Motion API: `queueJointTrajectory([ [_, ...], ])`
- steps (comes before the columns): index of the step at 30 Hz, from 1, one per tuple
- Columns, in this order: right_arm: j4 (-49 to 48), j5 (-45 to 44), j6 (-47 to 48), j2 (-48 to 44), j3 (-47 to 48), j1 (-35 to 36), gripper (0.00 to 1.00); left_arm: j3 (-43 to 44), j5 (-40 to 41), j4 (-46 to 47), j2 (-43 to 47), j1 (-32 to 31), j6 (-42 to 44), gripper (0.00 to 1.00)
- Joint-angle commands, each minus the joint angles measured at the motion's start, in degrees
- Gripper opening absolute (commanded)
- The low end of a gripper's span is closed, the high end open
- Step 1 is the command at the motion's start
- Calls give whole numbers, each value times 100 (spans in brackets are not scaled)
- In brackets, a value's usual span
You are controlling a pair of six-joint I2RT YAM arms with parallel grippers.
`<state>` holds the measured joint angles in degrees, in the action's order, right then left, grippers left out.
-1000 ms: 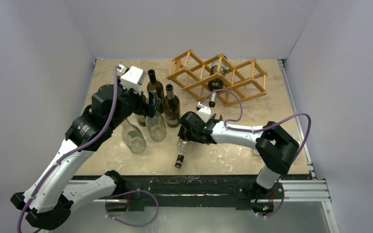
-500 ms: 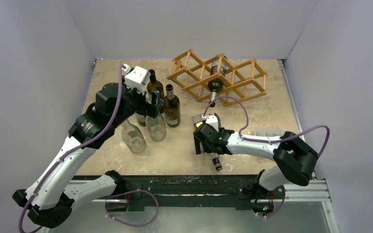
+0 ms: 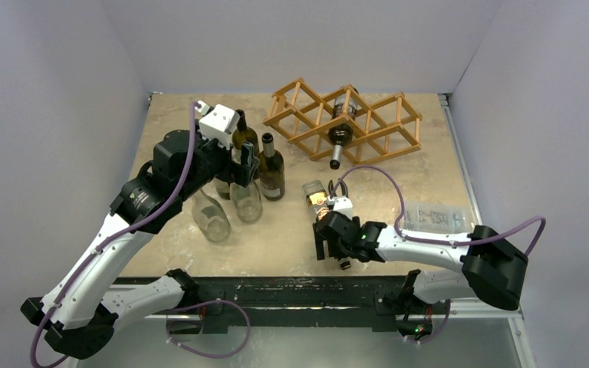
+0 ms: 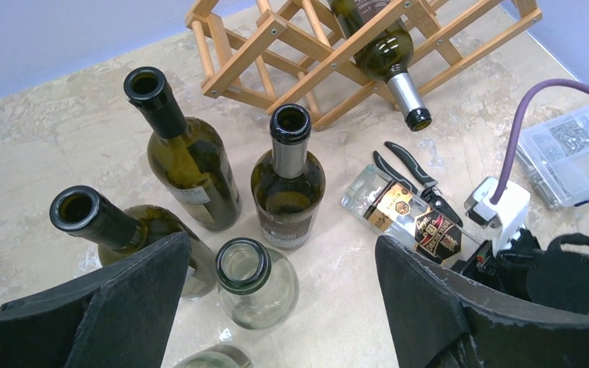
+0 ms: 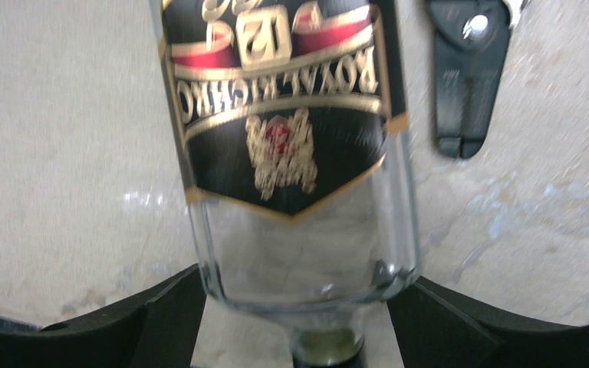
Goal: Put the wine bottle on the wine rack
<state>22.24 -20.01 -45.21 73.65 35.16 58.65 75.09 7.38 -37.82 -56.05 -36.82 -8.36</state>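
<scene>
The wooden wine rack stands at the back of the table, and a dark wine bottle lies in one of its cells, neck toward me. Three dark wine bottles stand at the left with two clear ones. My left gripper hovers open over them, holding nothing. A clear bottle with a black-and-gold label lies flat near the front. My right gripper straddles its shoulder, jaws wide, tips close beside the glass.
Black-handled pliers lie just right of the labelled bottle. A clear plastic compartment box sits at the right. The table's front edge is right behind the right gripper.
The right gripper swung the labelled bottle rightward, opened, then slid back along it toward the neck. The left gripper edged slightly toward the standing bottles.
</scene>
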Motion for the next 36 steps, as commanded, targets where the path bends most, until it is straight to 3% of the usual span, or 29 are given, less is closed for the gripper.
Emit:
queueJointTrajectory([
  [1, 153, -339, -706, -236, -219, 451, 85, 7, -131, 165, -28, 19, -60, 90],
  [8, 363, -856, -1097, 206, 13, 762, 65, -3, -137, 174, -38, 19, -69, 90],
  [12, 459, -1132, -1429, 210, 72, 961, 60, -17, -70, 186, -20, 15, -66, 90],
  [15, 458, -1304, -1471, 137, 102, 964, 51, 0, -104, 169, -6, 18, -76, 89],
  [19, 520, -1489, -1447, -2, 173, 973, 26, 20, -110, 145, -3, 14, -78, 89],
  [24, 530, -1596, -1439, -593, 54, 973, 1, -3, -38, 155, 29, 15, -73, 89],
  [36, 1003, -1804, -1859, -2033, -107, 973, 0, 28, -157, 135, 24, 10, -122, 89],
])
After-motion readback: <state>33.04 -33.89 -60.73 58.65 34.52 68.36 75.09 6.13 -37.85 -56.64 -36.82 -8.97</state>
